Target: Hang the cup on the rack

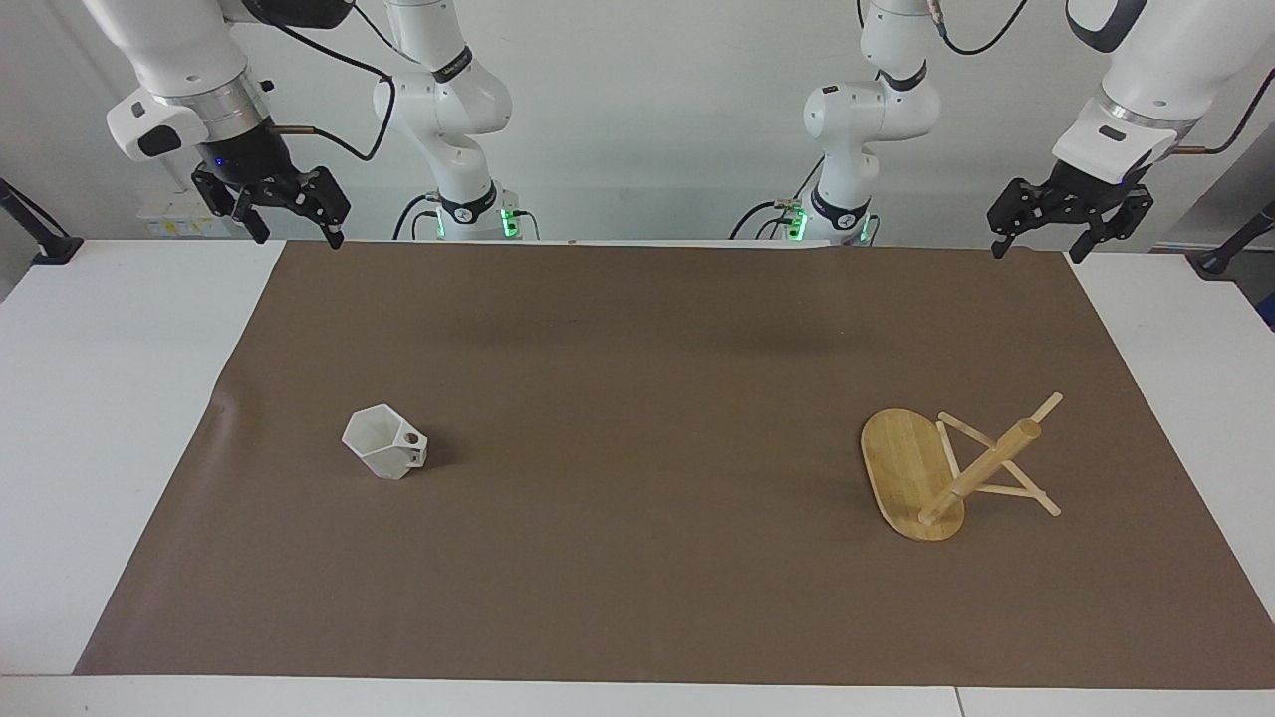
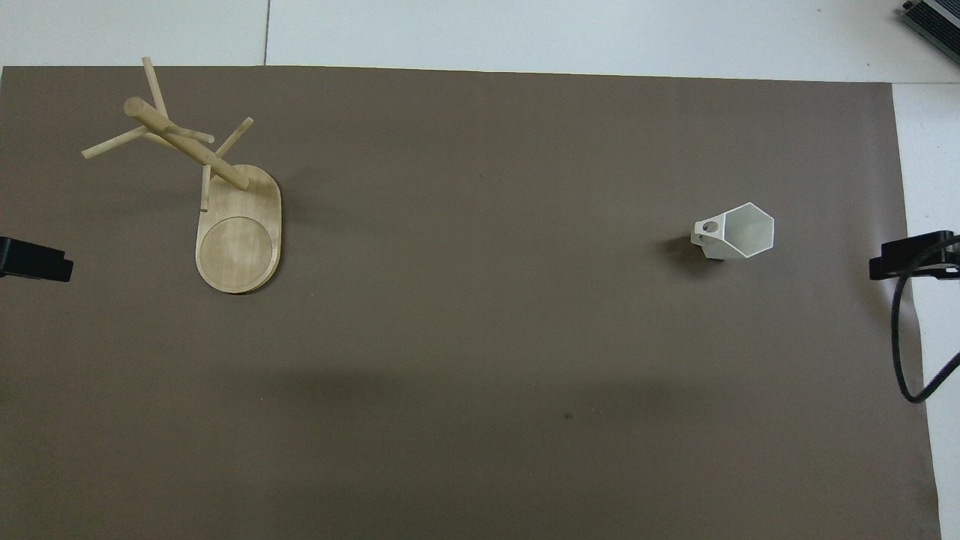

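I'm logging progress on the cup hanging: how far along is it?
Nothing is done yet. The cup stands on the brown mat toward the right arm's end, the rack toward the left arm's end, well apart. The left gripper and right gripper wait open and empty. Grasping, carrying and hanging all remain.

The cup [image 1: 384,442] is plain matte white. The rack [image 1: 912,476] is pale bamboo, finely grained. The mat [image 1: 637,398] under both is flat brown.

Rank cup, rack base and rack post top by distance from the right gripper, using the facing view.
1. cup, at the right arm's end of the brown mat, closest to the right gripper.
2. rack base, at the left arm's end.
3. rack post top, outermost.
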